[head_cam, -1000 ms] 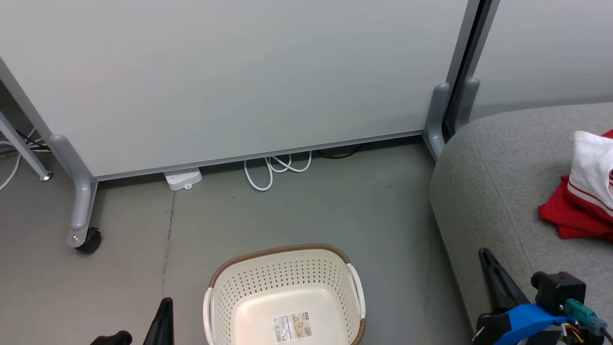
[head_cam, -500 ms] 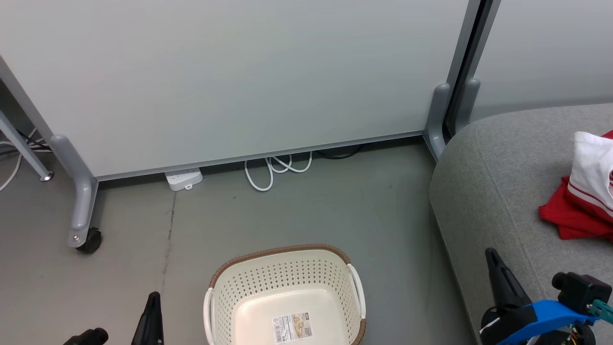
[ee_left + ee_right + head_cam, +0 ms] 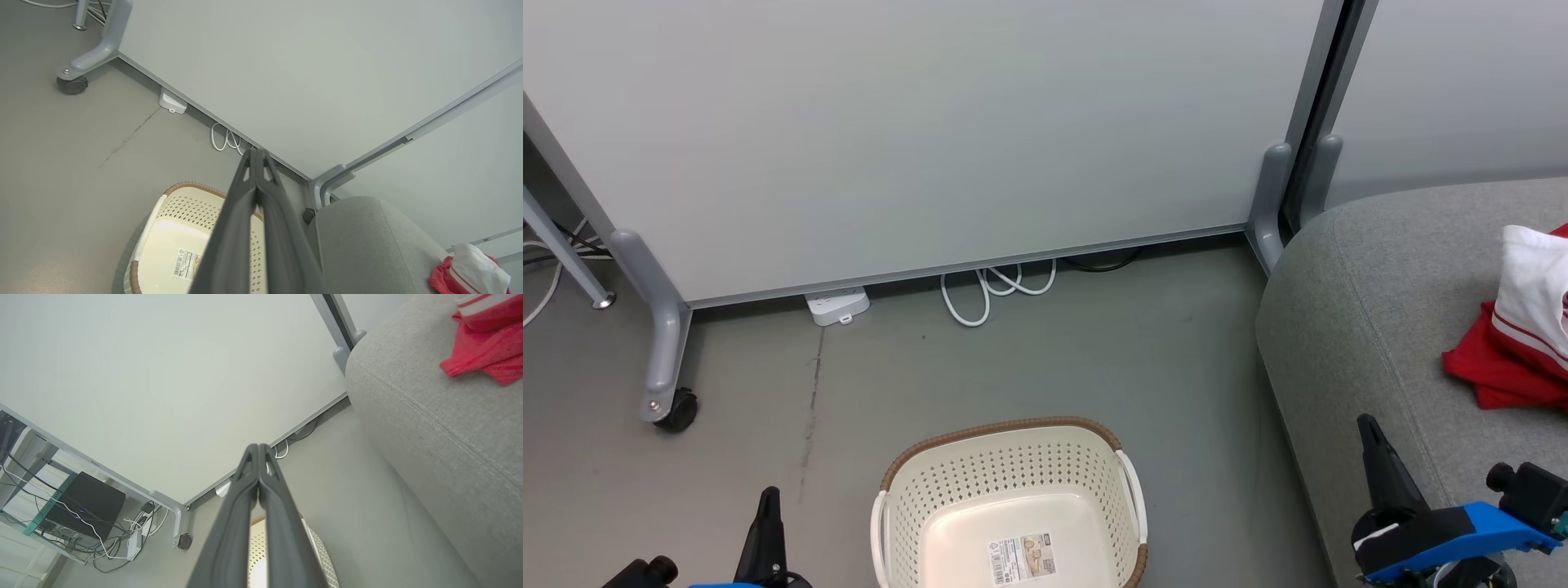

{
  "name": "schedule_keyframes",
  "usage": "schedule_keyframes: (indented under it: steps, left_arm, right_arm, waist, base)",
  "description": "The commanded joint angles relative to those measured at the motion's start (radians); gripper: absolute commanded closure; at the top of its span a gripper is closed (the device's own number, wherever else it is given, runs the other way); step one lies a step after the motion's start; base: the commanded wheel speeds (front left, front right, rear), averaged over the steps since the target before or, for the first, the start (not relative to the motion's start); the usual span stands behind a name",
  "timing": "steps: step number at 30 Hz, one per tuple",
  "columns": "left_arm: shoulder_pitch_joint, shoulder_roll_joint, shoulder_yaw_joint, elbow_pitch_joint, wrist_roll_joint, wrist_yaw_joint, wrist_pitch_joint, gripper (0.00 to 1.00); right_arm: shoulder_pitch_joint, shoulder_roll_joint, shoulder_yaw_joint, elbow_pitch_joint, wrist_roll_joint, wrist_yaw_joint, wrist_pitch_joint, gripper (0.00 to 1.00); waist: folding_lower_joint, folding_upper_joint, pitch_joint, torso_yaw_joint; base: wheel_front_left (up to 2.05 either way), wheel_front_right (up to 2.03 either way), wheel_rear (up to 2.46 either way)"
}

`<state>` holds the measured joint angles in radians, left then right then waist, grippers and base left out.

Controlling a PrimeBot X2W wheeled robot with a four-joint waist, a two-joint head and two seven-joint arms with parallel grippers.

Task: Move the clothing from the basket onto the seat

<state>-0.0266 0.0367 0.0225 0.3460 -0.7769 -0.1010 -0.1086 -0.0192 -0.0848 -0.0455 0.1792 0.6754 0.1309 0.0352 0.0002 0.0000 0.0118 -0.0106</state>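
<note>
The clothing (image 3: 1499,371) is lying on the seat (image 3: 1347,327) at the right edge of the head view, a red garment underneath and a red-and-white one with striped trim draped over it. The basket (image 3: 1005,426) is sitting on the floor at 6 o'clock in that view, showing nothing inside but its label sticker (image 3: 1021,559). The right gripper (image 3: 1367,425) is showing against the seat's near corner with its fingers pressed together on nothing. The pile is lying at about 2 o'clock from it, near but apart, its visible length running roughly 12 to 6, though the frame edge is cutting it off. The left gripper (image 3: 768,496) is likewise closed and empty, with the basket near at 3 o'clock — well apart from the clothing. The right arm is the nearer one, and the clothing is still waiting for carrying: I am judging the move incomplete.
</note>
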Motion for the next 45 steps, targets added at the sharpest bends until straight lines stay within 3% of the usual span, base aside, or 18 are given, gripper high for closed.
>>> schedule_keyframes:
  steps: [1,45]
  left_arm:
    - [-0.031,0.008,0.005,-0.019,-0.032,-0.007,0.007,1.0]
    - [-0.066,0.013,0.059,-0.069,-0.506,-0.022,0.135,1.0]
  right_arm:
    - [-0.026,0.001,-0.007,-0.009,0.039,0.0,0.003,1.0]
    - [-0.07,0.022,-0.044,0.035,0.568,0.0,0.048,1.0]
  waist:
    - [-0.0001,0.0,0.0,0.0]
    - [-0.0002,0.0,-0.004,0.005]
  base:
    - [0.0,0.0,0.0]
    - [0.0,0.0,0.0]
